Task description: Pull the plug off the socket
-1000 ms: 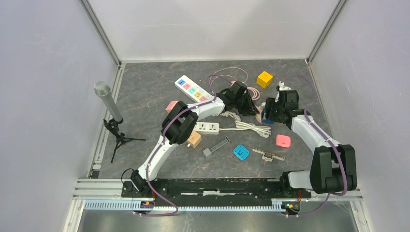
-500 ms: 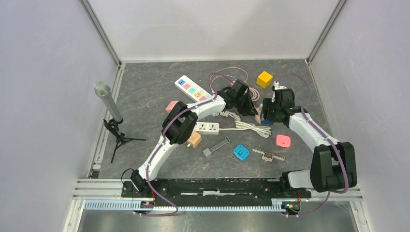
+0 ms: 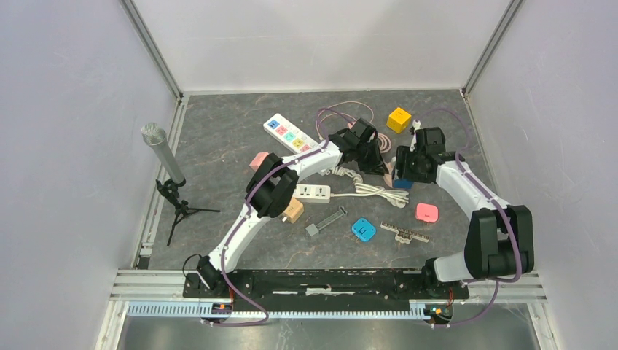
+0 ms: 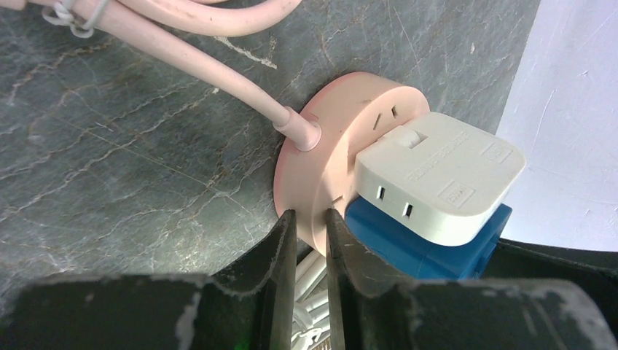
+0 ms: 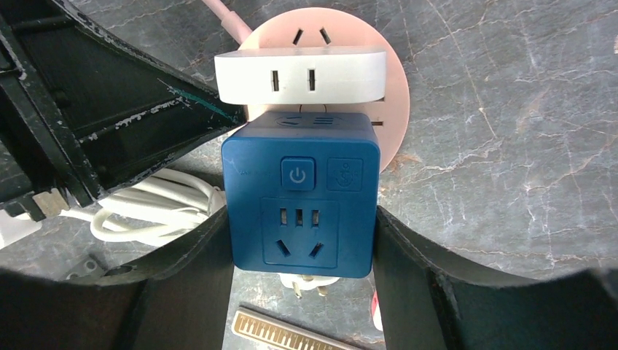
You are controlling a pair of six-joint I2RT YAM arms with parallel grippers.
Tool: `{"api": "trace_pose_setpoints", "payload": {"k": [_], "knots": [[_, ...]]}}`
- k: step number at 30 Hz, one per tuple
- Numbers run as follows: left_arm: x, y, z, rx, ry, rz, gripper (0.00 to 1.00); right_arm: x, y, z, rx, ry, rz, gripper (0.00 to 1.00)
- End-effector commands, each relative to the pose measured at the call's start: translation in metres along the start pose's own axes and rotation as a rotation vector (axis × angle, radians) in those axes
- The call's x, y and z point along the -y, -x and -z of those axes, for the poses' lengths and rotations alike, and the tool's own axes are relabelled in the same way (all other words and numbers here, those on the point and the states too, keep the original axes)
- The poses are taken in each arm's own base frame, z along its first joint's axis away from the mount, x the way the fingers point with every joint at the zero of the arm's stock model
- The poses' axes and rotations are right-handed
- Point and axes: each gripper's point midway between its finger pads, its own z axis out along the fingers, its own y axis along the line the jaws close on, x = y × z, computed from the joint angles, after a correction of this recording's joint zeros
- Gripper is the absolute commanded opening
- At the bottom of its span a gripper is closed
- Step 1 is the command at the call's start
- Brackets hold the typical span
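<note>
A round pink socket (image 4: 342,124) on a pink cord (image 4: 182,51) lies on the dark table mid-right. A white adapter (image 4: 437,175) and a blue cube plug (image 5: 300,197) sit against its face. My left gripper (image 4: 307,215) is shut on the socket's rim, pink edge pinched between its fingertips. My right gripper (image 5: 300,233) is shut on the blue cube plug, one finger pressed on each side. From above, both grippers meet there, the left gripper (image 3: 375,162) beside the right gripper (image 3: 403,171). Whether the cube's pins are seated is hidden.
Beside the socket are a coiled white cable (image 3: 375,191) and its white strip (image 3: 312,192). A multi-coloured power strip (image 3: 290,135) and a yellow cube (image 3: 399,119) lie further back. Nearer are a pink adapter (image 3: 427,212), comb (image 3: 404,232) and small blue block (image 3: 363,230). A microphone stand (image 3: 164,157) is at left.
My left fingers have closed in on the socket's rim. The right gripper has shifted slightly back and left, still holding the blue cube plug.
</note>
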Motion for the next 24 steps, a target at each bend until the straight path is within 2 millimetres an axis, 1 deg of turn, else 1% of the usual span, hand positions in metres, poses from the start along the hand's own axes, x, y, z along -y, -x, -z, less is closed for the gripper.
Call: {"api": "trace_pose_setpoints", "payload": {"k": [1, 3, 6, 8, 11, 12, 14, 15, 16, 17, 18, 19, 20, 24], "knots": [[-0.074, -0.058, -0.027, -0.156, 0.215, -0.005, 0.26, -0.043, 0.043, 0.021, 0.081, 0.265, -0.033, 0.0], [-0.075, -0.059, -0.028, -0.16, 0.217, -0.002, 0.26, -0.049, 0.049, 0.025, 0.075, 0.301, -0.033, 0.0], [-0.074, -0.058, -0.028, -0.156, 0.216, 0.001, 0.25, -0.048, 0.046, 0.02, 0.071, 0.235, 0.005, 0.0], [-0.072, -0.057, -0.028, -0.153, 0.212, 0.001, 0.25, -0.041, 0.038, 0.014, 0.059, 0.152, 0.042, 0.02], [-0.071, -0.057, -0.028, -0.153, 0.211, 0.001, 0.25, -0.018, 0.026, 0.004, 0.036, 0.012, 0.075, 0.09], [-0.071, -0.057, -0.027, -0.152, 0.212, 0.0, 0.25, -0.009, 0.025, 0.003, 0.031, -0.039, 0.082, 0.17], [-0.073, -0.057, -0.027, -0.149, 0.216, 0.001, 0.26, 0.001, 0.026, 0.004, 0.029, -0.093, 0.093, 0.34], [-0.073, -0.057, -0.027, -0.149, 0.217, 0.0, 0.27, 0.003, 0.028, 0.005, 0.038, -0.104, 0.096, 0.46], [-0.072, -0.056, -0.027, -0.147, 0.217, 0.0, 0.28, 0.002, 0.031, 0.006, 0.054, -0.101, 0.097, 0.55], [-0.072, -0.056, -0.027, -0.147, 0.215, 0.0, 0.3, 0.001, 0.035, 0.007, 0.071, -0.094, 0.096, 0.63], [-0.072, -0.056, -0.028, -0.145, 0.215, 0.001, 0.32, -0.002, 0.039, 0.007, 0.09, -0.083, 0.095, 0.68], [-0.072, -0.056, -0.028, -0.144, 0.213, 0.0, 0.33, -0.004, 0.041, 0.007, 0.104, -0.072, 0.095, 0.72], [-0.071, -0.055, -0.028, -0.143, 0.211, 0.001, 0.35, -0.006, 0.044, 0.007, 0.113, -0.062, 0.094, 0.73], [-0.069, -0.054, -0.029, -0.138, 0.205, 0.001, 0.48, -0.005, 0.047, -0.002, 0.093, -0.074, 0.09, 0.75]]}}
